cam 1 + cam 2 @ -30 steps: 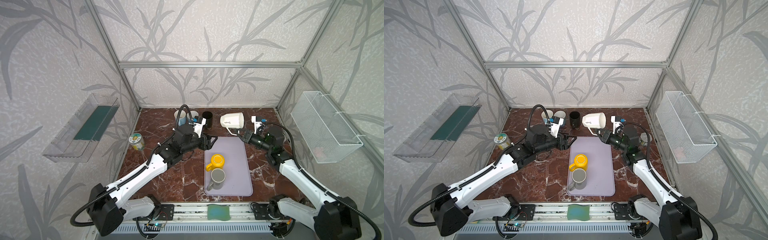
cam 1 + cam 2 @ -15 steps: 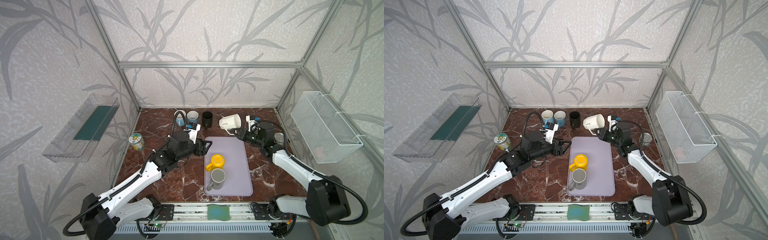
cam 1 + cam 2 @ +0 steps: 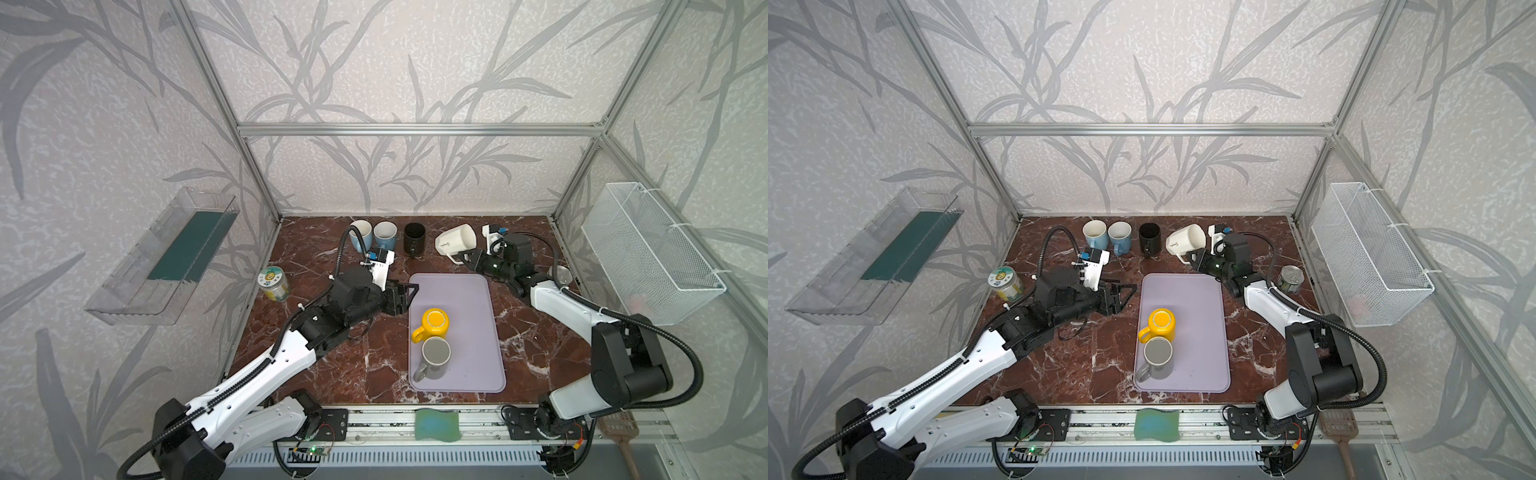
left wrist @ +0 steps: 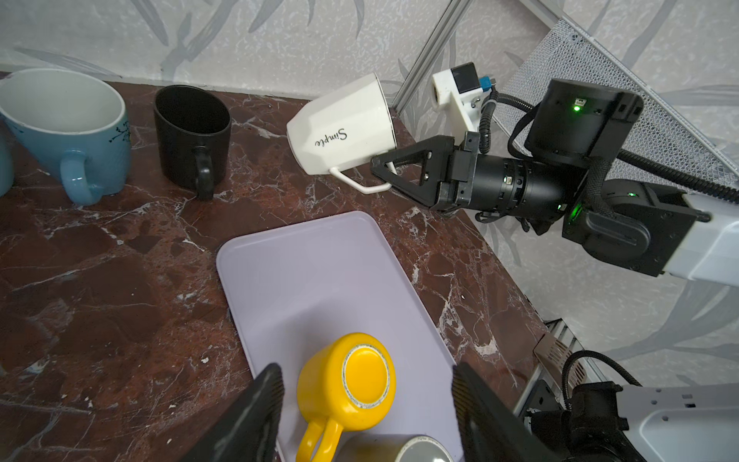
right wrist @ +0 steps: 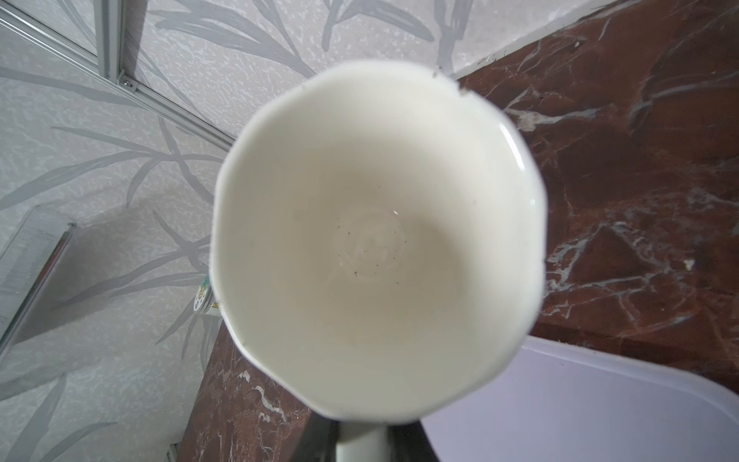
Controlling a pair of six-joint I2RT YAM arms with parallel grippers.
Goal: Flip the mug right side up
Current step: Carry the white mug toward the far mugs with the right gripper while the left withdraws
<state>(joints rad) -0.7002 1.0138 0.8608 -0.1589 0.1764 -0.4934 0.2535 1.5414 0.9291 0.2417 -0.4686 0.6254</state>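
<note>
A white mug (image 3: 455, 242) (image 3: 1185, 241) hangs tilted above the back of the table, base toward the left, mouth facing up and right. My right gripper (image 3: 467, 258) (image 3: 1192, 257) (image 4: 380, 174) is shut on its thin handle. The right wrist view looks straight into the white mug's mouth (image 5: 376, 240). A yellow mug (image 3: 434, 322) (image 4: 352, 380) stands upside down on the lilac tray (image 3: 469, 332) (image 4: 304, 272), with a grey mug (image 3: 435, 355) just in front of it. My left gripper (image 3: 409, 293) (image 3: 1127, 293) (image 4: 366, 367) is open and empty by the tray's left edge.
Two blue mugs (image 3: 372, 237) and a black mug (image 3: 414, 237) stand upright along the back. A jar (image 3: 274, 283) sits at the left, a tin can (image 3: 1289, 280) at the right. A wire basket (image 3: 648, 253) hangs on the right wall, a clear shelf (image 3: 166, 257) on the left.
The right arm has folded in, bringing the white mug slightly left and tipping its mouth further up. The left gripper has drawn back toward the tray's left edge, still open.
</note>
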